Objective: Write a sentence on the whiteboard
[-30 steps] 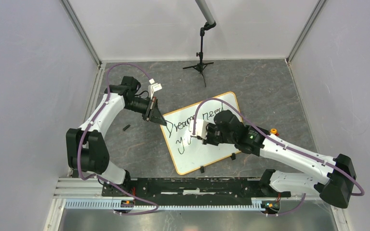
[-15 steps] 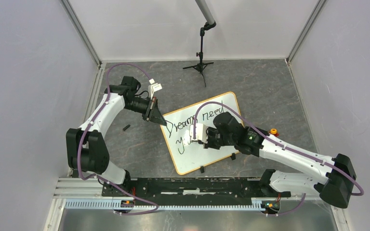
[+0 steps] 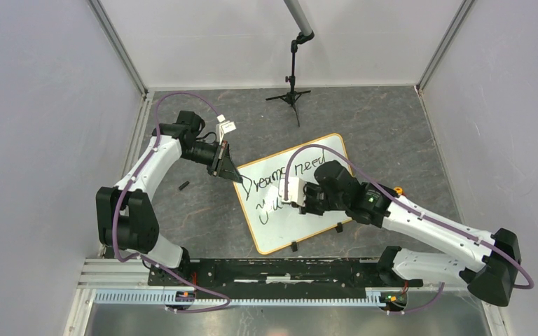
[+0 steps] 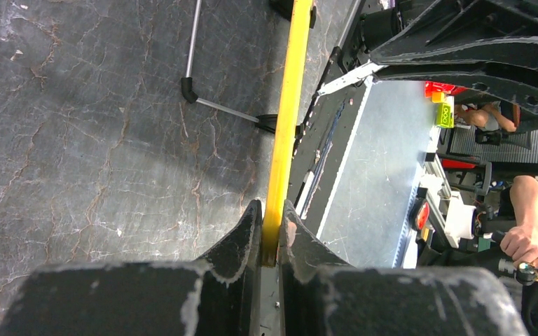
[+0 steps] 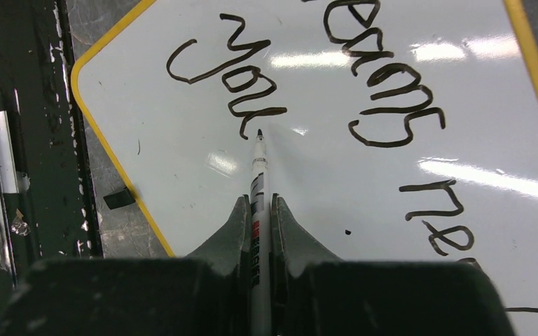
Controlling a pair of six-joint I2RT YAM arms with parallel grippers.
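Note:
The whiteboard (image 3: pixel 288 234) lies tilted on the dark table, its rim yellow-orange. My left gripper (image 3: pixel 234 174) is shut on the rim at the board's far left corner; in the left wrist view the yellow rim (image 4: pixel 288 105) runs edge-on between that gripper's (image 4: pixel 272 210) jaws. My right gripper (image 3: pixel 295 201) hovers over the board's middle, shut on a white marker (image 5: pixel 259 168). The marker's black tip is at the right end of the letters "you" (image 5: pixel 242 77). The sentence (image 3: pixel 280 178) reads "Dreams need" on one line, with "you" beneath it.
A black tripod stand (image 3: pixel 292 94) is at the back of the table. A small black piece (image 3: pixel 183 185) lies left of the board, and an orange object (image 3: pixel 397 190) sits by its right edge. Two black clips (image 3: pixel 338 227) (image 3: pixel 293 246) grip the near rim.
The right gripper shifted slightly left, then back right, with the marker over the second line, where more lettering now shows. The left gripper and the board stayed put.

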